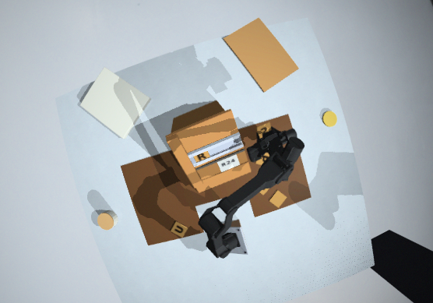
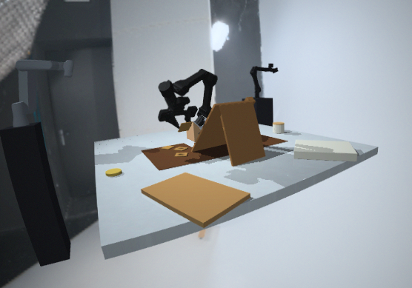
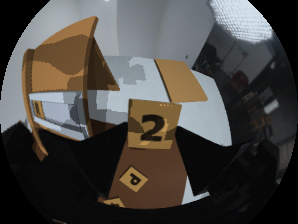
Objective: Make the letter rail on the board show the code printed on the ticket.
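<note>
My gripper (image 1: 266, 135) (image 2: 184, 125) (image 3: 152, 128) is shut on the 2 tile (image 1: 263, 128) (image 2: 184, 127) (image 3: 151, 120), held above the mat to the right of the rail, its face readable in the wrist view. The rail (image 1: 220, 149) (image 3: 57, 114) on the sloping board (image 1: 206, 130) (image 2: 242, 134) (image 3: 55, 65) bears the R tile (image 1: 201, 156) (image 3: 37, 108) at its left end; the rest of it shows no tile. The ticket (image 1: 228, 163) reads R24. The P tile (image 3: 134, 178) lies below my gripper. Another tile (image 3: 114, 202) is cut off by the wrist view's edge.
A plain-faced tile (image 1: 278, 199) lies on the brown mat (image 1: 297, 184) (image 2: 159, 161); the U tile (image 1: 178, 229) is front left. A cream block (image 1: 110, 102) (image 2: 326, 150), an orange panel (image 1: 261, 55) (image 2: 196, 197) (image 3: 181, 80), a yellow disc (image 1: 329, 118) (image 2: 113, 172) and a pale cylinder (image 1: 106, 221) (image 2: 278, 128) stand around.
</note>
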Tool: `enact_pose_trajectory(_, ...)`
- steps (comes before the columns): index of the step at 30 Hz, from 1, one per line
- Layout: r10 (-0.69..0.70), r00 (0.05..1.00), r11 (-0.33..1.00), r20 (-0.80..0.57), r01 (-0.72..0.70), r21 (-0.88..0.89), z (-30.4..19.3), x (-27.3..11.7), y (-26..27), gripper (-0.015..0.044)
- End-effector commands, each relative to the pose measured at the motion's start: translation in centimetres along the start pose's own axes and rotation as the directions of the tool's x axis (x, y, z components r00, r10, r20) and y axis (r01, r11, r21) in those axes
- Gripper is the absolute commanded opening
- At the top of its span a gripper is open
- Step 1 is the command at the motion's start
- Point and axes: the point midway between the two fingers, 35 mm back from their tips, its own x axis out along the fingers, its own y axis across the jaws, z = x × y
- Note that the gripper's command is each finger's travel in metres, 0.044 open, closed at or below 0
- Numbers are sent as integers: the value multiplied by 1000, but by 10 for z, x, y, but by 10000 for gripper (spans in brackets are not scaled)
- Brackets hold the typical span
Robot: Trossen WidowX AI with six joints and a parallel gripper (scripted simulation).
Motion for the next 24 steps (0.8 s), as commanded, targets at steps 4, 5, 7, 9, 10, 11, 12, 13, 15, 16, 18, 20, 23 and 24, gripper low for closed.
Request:
enact_pose_trajectory(4, -1, 1000, 1000, 9, 1, 9, 0, 2, -1, 0)
enact_pose_trajectory(5, -1, 1000, 1000, 9, 1, 9, 0, 2, 0, 0)
enact_pose_trajectory(7, -1, 1000, 1000, 9, 1, 9, 0, 2, 0, 0)
enact_pose_trajectory(9, -1, 1000, 1000, 9, 1, 9, 0, 2, 1, 0)
enact_pose_trajectory(10, -1, 1000, 1000, 9, 1, 9, 0, 2, 2, 0)
enact_pose_trajectory(11, -1, 1000, 1000, 9, 1, 9, 0, 2, 2, 0)
enact_pose_trajectory(12, -1, 1000, 1000, 9, 1, 10, 0, 2, 3, 0)
enact_pose_trajectory(13, -1, 1000, 1000, 9, 1, 10, 0, 2, 3, 0)
enact_pose_trajectory(15, -1, 1000, 1000, 9, 1, 10, 0, 1, 4, 0)
enact_pose_trajectory(16, -1, 1000, 1000, 9, 1, 10, 0, 1, 5, 0)
enact_pose_trajectory(18, -1, 1000, 1000, 9, 1, 10, 0, 1, 6, 0)
enact_pose_trajectory(20, -1, 1000, 1000, 9, 1, 10, 0, 1, 7, 0)
enact_pose_trajectory(23, -1, 1000, 1000, 9, 1, 10, 1, 1, 8, 0)
enact_pose_trajectory(24, -1, 1000, 1000, 9, 1, 10, 1, 1, 9, 0)
